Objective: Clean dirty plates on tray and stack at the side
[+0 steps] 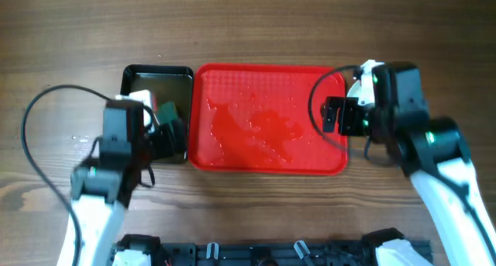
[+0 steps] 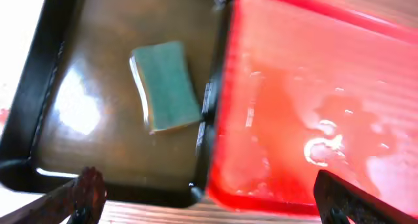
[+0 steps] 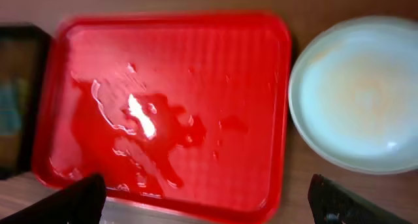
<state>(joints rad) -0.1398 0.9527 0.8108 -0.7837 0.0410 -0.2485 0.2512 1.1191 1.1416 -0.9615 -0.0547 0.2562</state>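
Found the red tray (image 1: 267, 119) centred on the bench (image 1: 62, 49), wet with puddles. Noted a pale plate (image 3: 356, 93) resting just right of it, faintly orange-smeared. Saw left hand (image 2: 212, 201) spread wide above black tray (image 2: 39, 87) holding green sponge (image 2: 166, 87); right hand (image 3: 212, 204) likewise spread, gripping nothing.

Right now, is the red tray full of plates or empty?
Empty. The red tray holds only wet puddles; one plate sits beside it.
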